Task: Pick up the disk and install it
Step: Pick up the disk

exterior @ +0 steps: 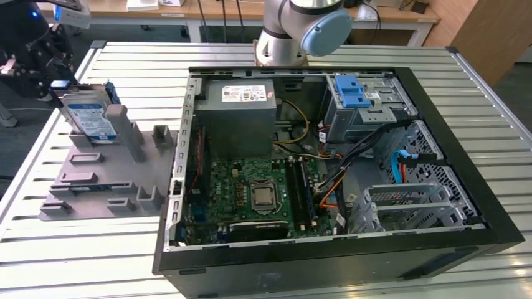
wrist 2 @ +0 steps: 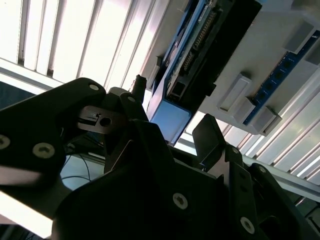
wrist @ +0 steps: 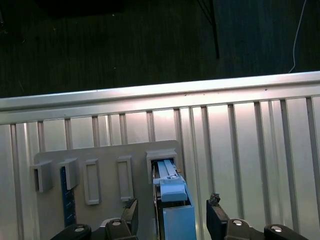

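a robot arm's end effector hangs over the disk, which stands on edge in a slot of a grey plastic holder on a slatted metal bench. in both wrist views the two dark fingers are spread apart, one on each side of the disk's blue-railed top edge, with a gap showing on both sides, so the end effector is released and grasping nothing. the disk sits directly between the fingertips, not lifted. well away from the end effector, an opened computer case lies on the bench, its drive cage waiting. judged from this, the task is at its start: the grasp is lined up but not closed, and lifting, carrying and installing are all left to do.
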`<state>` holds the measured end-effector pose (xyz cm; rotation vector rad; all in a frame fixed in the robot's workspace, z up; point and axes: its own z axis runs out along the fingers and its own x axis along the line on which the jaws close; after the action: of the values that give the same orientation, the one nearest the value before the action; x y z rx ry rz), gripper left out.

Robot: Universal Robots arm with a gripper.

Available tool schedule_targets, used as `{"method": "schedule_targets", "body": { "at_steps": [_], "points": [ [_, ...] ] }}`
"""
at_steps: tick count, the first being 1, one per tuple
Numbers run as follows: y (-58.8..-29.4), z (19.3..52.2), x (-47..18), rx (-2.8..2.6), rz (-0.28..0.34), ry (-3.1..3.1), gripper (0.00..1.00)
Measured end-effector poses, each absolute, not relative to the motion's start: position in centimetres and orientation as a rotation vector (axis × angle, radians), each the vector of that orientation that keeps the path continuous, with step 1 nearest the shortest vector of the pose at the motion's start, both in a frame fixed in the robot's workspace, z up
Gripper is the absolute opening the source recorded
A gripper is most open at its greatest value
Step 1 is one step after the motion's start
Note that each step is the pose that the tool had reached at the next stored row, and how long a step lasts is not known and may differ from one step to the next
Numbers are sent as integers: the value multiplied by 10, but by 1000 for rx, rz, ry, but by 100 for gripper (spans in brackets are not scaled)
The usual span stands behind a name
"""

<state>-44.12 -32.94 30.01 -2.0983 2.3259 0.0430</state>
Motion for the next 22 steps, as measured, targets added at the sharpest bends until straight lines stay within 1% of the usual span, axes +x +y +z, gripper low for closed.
{"method": "schedule_targets", "body": {
  "at_steps": [22],
  "points": [
    [-329,292,-441,-2102,43,2322,65]
  ]
}}
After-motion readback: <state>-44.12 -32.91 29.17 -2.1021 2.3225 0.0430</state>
